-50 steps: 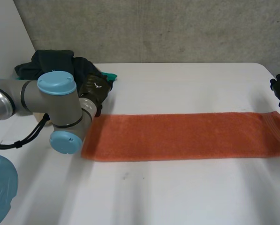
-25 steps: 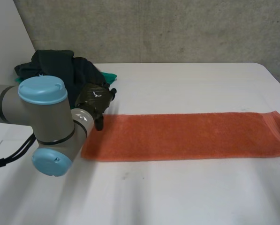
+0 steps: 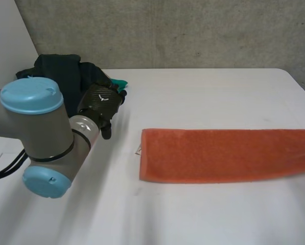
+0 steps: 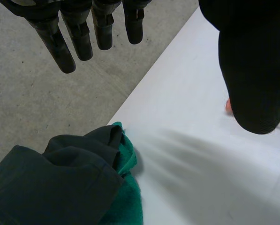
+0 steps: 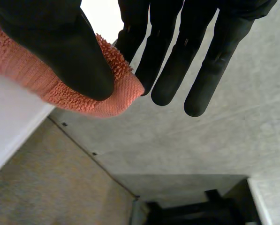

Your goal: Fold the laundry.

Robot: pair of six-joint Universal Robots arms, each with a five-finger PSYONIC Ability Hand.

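A long orange towel lies flat across the right half of the white table, its right end running past the table's edge. In the right wrist view my right hand is shut on that end: the thumb presses a corner of the orange towel against the fingers, beyond the table's edge. My left hand hovers open at the table's back left, well apart from the towel's left end. Its straight fingers and thumb hold nothing.
A heap of dark clothes with a green cloth sits at the back left corner, just beyond my left hand. In the left wrist view the dark clothes and green cloth lie below the fingertips. My left arm's elbow stands over the left edge.
The towel has slid to the right, leaving the table in front of my left hand bare. My right hand has shut on its right end.
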